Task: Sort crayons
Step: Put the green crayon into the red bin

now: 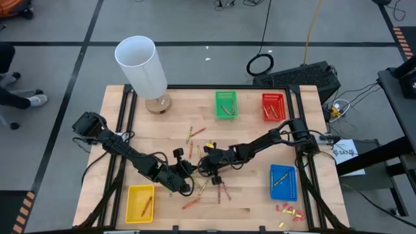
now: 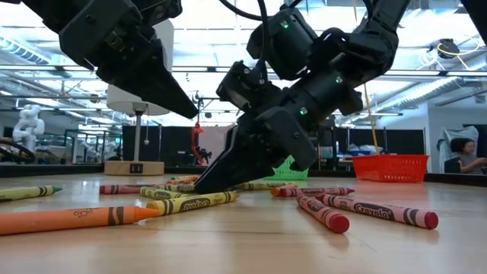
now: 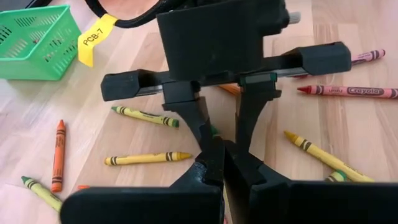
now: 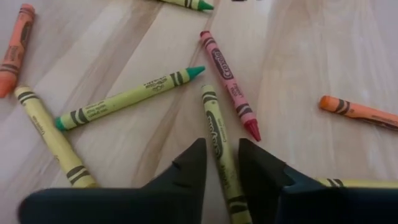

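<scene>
Left gripper (image 1: 186,188) is held low over the front-middle of the desk (image 1: 247,201), aimed toward the other arm; its fingers are pressed together. Just to its right, the right gripper (image 4: 217,163) is lowered to the surface with its fingers slightly spread around an olive-yellow crayon (image 4: 221,140) that lies flat between the tips, not yet pinched.

From left to right, four baskets are seen: a yellow basket (image 1: 140,203) at the front left with one crayon in it, a green basket (image 1: 226,104) and a red basket (image 1: 273,107) at the back with a few each, and a blue basket (image 1: 283,182) at the front right with a crayon or two. Most of the crayons (image 1: 195,133) are scattered loose across the middle of the desk, so the sorting is judged to be at an early stage, with much left to do.

Pale wooden planks make up the desk, and a white lamp (image 1: 143,68) stands at its back left. Small red and yellow bits (image 1: 289,210) are clustered at the front right. A grey floor with dark tape lines and loose cables surrounds it, and a person (image 2: 460,156) is seated far behind.
</scene>
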Controlling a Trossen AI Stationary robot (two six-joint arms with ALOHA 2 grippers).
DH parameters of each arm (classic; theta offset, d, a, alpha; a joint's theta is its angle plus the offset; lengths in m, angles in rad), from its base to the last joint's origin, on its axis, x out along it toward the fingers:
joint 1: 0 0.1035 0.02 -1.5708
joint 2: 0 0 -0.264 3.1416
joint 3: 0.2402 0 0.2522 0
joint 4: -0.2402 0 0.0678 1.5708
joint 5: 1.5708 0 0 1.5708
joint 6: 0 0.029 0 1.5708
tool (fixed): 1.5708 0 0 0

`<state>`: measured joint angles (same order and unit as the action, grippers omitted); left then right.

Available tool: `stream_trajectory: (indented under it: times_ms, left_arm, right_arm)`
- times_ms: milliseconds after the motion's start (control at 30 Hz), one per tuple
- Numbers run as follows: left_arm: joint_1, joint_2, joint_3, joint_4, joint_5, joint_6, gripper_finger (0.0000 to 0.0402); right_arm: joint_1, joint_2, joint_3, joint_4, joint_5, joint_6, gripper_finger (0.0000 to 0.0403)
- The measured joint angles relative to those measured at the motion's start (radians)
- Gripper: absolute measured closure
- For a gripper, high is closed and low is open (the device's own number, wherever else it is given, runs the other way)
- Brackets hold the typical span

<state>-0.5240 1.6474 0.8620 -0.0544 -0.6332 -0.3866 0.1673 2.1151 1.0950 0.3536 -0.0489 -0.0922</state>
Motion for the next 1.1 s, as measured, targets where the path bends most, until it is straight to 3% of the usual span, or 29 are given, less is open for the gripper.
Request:
stream_trajectory:
  times_ms: [200, 533, 967, 1100]
  left_arm:
    - [0.000, 0.000, 0.000, 0.000, 0.000, 0.000, 0.0395]
    - [0.000, 0.000, 0.000, -0.005, 0.000, 0.000, 0.0395]
    - [0.000, 0.000, 0.001, -0.007, 0.023, -0.002, 0.0395]
    - [0.000, 0.000, 0.001, -0.006, 0.025, -0.002, 0.0395]
  right_arm:
    - [0.000, 0.000, -0.002, -0.011, -0.053, -0.027, 0.0391]
    - [0.010, -0.069, -0.006, -0.075, -0.061, -0.037, 0.0399]
    - [0.112, -0.397, -0.008, -0.507, -0.054, 0.006, 0.0402]
    - [0.202, -0.502, -0.006, -0.659, 0.063, 0.034, 0.0402]
